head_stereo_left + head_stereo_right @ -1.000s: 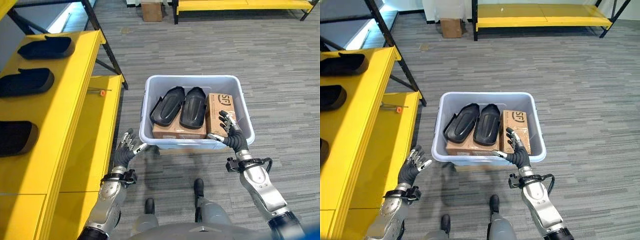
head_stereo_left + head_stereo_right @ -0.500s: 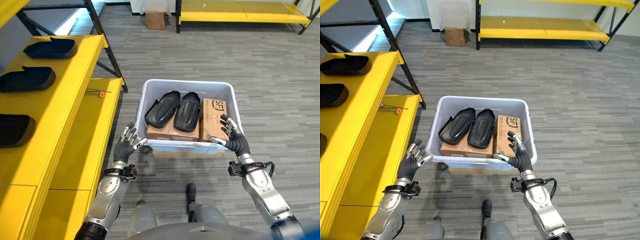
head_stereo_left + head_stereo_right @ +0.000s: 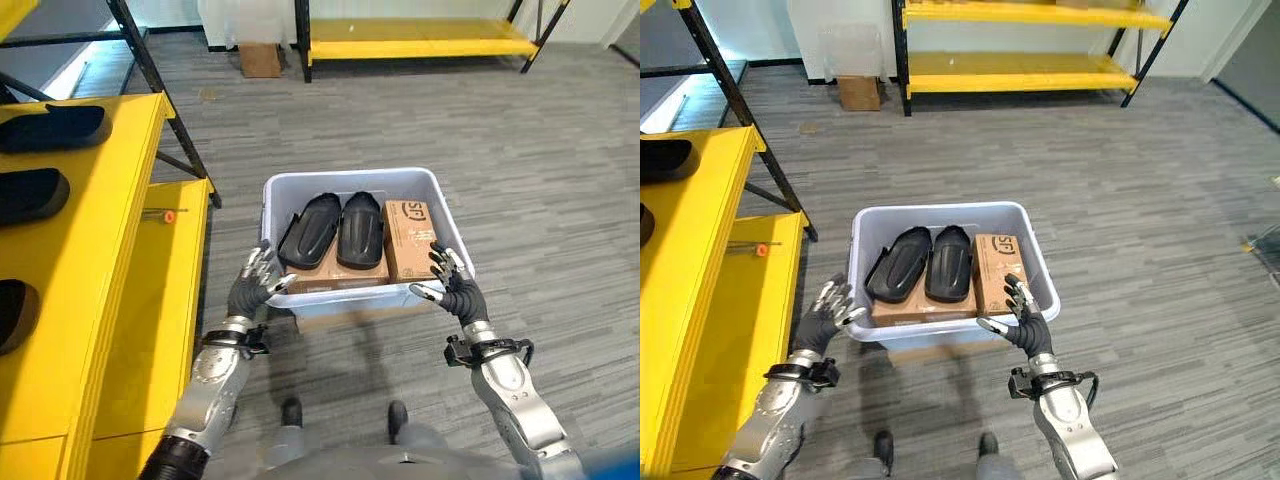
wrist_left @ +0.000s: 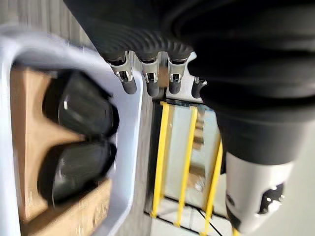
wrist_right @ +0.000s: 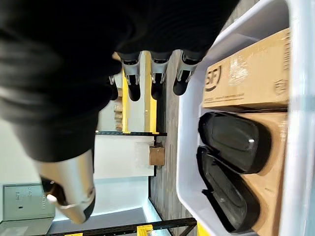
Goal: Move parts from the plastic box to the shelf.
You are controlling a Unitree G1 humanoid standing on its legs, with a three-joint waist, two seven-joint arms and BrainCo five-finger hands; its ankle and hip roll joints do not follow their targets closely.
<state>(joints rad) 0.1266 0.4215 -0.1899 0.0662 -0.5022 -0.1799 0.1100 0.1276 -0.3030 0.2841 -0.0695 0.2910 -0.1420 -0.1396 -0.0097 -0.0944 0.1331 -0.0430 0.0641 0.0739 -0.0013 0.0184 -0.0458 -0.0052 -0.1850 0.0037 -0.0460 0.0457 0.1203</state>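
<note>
A pale blue plastic box (image 3: 350,177) stands on a cardboard carton in front of me. Inside it, two black curved parts (image 3: 308,230) (image 3: 360,229) lie side by side on cardboard cartons (image 3: 408,241). My left hand (image 3: 254,286) is open with spread fingers at the box's near left corner. At the near right corner my right hand (image 3: 452,291) is also open. Straight fingers (image 4: 148,84) beside the box's rim (image 4: 129,147) show in the left wrist view. The right wrist view shows the same parts (image 5: 232,142). The yellow shelf (image 3: 95,260) runs along my left and carries three similar black parts (image 3: 50,128).
A small orange-tipped tool (image 3: 160,214) lies on the shelf's lower level. A black shelf post (image 3: 165,112) slants down behind it. Another yellow rack (image 3: 420,24) and a cardboard box (image 3: 260,59) stand at the far wall. Grey floor surrounds the box.
The whole view has shifted as the camera moved. Both hands stay open and now sit closer to the box's near corners.
</note>
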